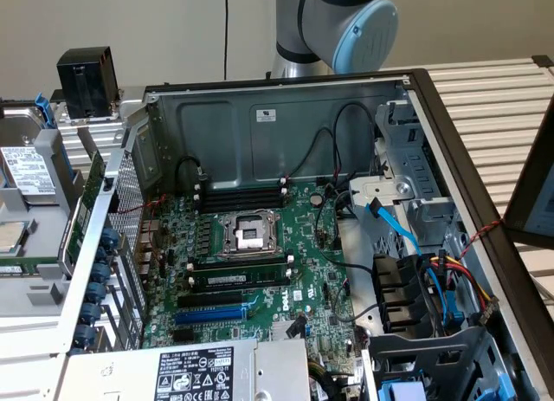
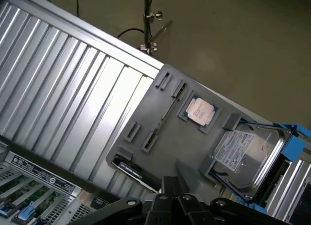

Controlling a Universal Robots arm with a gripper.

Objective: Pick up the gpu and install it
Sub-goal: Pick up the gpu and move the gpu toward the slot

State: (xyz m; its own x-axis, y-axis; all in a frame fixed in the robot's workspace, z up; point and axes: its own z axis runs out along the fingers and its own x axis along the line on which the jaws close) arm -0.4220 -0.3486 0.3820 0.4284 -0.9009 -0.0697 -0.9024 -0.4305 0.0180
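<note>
The arm (image 1: 333, 24) stands at the exterior view's top, its silver link upright, a grey joint with a pale blue cap facing the exterior view's right. The gripper (image 2: 171, 198) appears in the wrist view as a dark mass, perhaps linkages.

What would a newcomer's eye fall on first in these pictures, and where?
The open computer case with its large green motherboard takes up the middle of the exterior view, with the robot arm and its blue-capped joint behind the back wall. Under the wrist camera, a grey tray holds a silver processor chip and, beside it, a hard drive in a blue frame; the gripper hangs over the tray.
</note>
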